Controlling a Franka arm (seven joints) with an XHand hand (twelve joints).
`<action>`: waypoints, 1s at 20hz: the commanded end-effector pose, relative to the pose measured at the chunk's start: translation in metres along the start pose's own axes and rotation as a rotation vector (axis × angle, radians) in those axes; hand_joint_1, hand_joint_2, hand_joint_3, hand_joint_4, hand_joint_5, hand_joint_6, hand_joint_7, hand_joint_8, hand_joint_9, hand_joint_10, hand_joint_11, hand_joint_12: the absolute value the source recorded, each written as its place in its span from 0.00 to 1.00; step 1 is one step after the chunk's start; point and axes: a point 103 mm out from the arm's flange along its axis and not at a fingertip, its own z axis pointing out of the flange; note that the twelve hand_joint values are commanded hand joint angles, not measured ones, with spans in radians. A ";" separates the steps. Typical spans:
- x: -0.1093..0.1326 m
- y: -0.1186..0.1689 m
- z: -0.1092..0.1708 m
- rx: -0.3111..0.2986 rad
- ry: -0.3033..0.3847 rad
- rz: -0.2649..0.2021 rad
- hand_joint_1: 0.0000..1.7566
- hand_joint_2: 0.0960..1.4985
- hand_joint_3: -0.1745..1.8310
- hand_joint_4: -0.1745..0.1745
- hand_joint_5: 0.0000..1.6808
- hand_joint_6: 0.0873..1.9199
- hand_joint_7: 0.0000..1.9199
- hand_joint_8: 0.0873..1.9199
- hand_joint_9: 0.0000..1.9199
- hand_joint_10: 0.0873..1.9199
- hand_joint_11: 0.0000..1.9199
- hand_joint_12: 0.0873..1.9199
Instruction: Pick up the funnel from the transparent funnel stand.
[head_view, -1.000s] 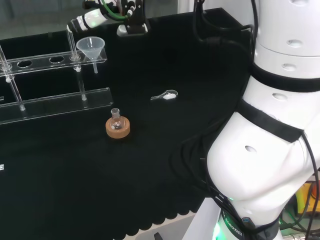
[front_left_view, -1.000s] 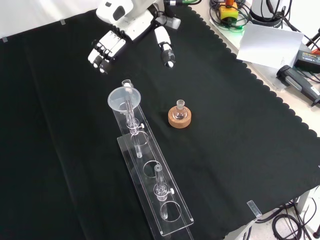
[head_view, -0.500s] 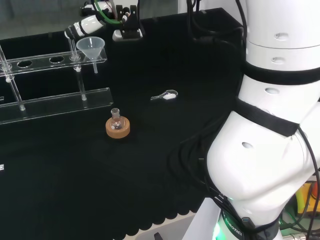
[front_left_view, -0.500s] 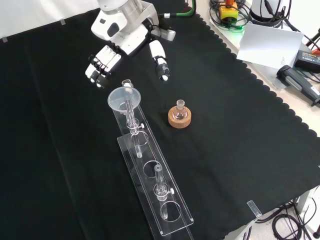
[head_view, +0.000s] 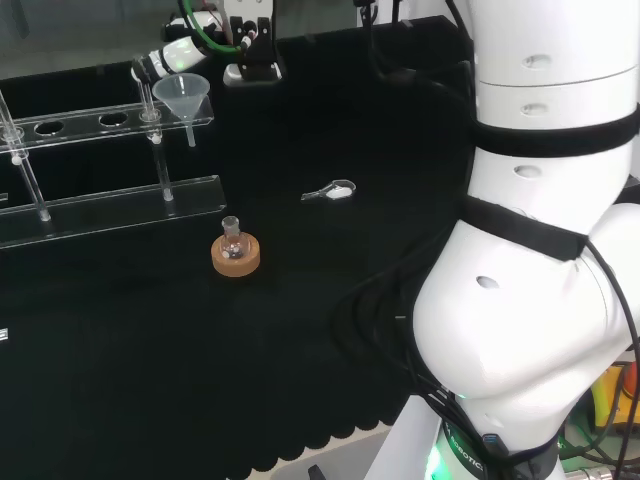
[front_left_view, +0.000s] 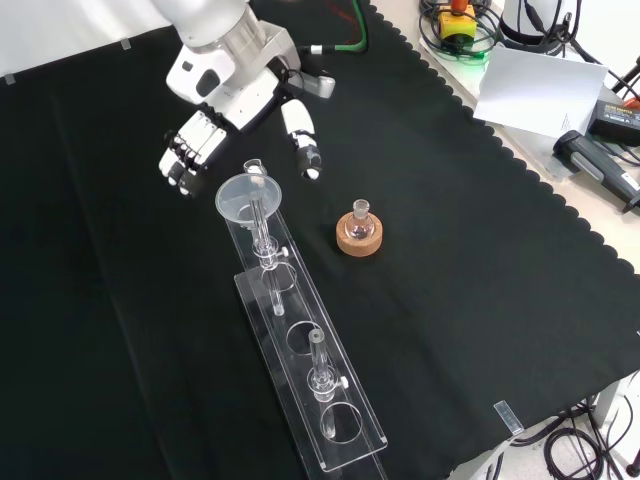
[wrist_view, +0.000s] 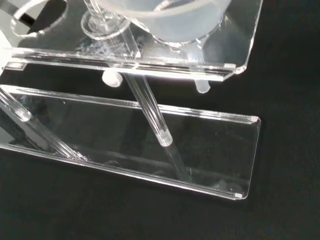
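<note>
Clear plastic, by the look of it: the funnel (front_left_view: 248, 195) sits in the end hole of the transparent funnel stand (front_left_view: 330, 400), cone above the top shelf, stem hanging down thru it toward the lower plate w/o reaching it. In the front view the hand (front_left_view: 222, 100) hovers just beyond that end of the stand, fingers (front_left_view: 185, 160) to one side of the cone and thumb (front_left_view: 302, 150) to the other, spread wide and nearly straight, holding nothing, not touching the funnel. Judgement: funnel is prob. very light, stiff, thin-walled and slick, so it may skid or pop out of a pinch; stem is the weak part and could catch the hole if tilted. Best hold is across the cone's rim or upper wall, fingers vs thumb on opposite sides, then lift straight up till the stem clears the shelf. Stand itself looks light too and may come up or shift if the stem binds. Cork ring w/ small flask (front_left_view: 359, 232) stands well apart, no obstacle.
</note>
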 end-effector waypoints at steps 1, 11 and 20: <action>-0.007 0.008 0.013 0.076 0.011 -0.005 0.13 0.34 0.08 0.46 0.00 0.00 0.00 0.00 0.00 0.00 0.00 0.00; -0.001 0.006 0.025 0.105 0.018 -0.010 0.12 0.31 0.07 0.47 0.00 0.00 0.00 0.00 0.00 0.00 0.00 0.00; 0.004 0.005 0.031 0.105 0.005 -0.001 0.14 0.35 0.09 0.46 0.00 0.00 0.00 0.00 0.00 0.00 0.00 0.00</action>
